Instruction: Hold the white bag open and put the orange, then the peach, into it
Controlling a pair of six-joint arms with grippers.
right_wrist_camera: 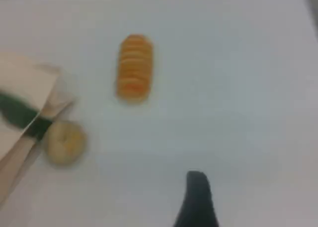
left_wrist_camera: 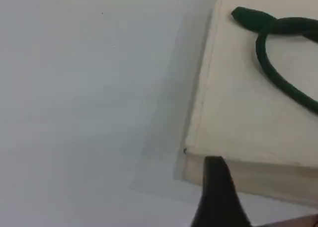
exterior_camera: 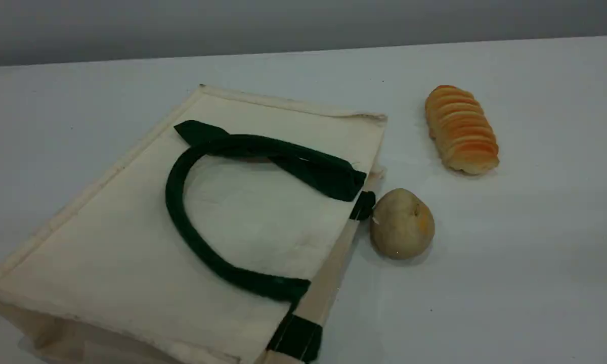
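- The white bag point(exterior_camera: 131, 263) lay flat on the table point(exterior_camera: 536, 283), its green handle point(exterior_camera: 192, 237) flopped across the top panel, probably because nothing was lifting its mouth.
- The left gripper point(left_wrist_camera: 218, 197) hovered just beside one bag edge; only one dark fingertip showed, and its jaws were shut, holding nothing.
- The right gripper point(right_wrist_camera: 196, 202) hung well apart from a ridged bread roll point(right_wrist_camera: 134, 65) and a tan pear-shaped fruit point(right_wrist_camera: 64, 142), also shut and empty.
- Neither the orange nor the peach was visible anywhere (possibly inside the bag or off-frame).
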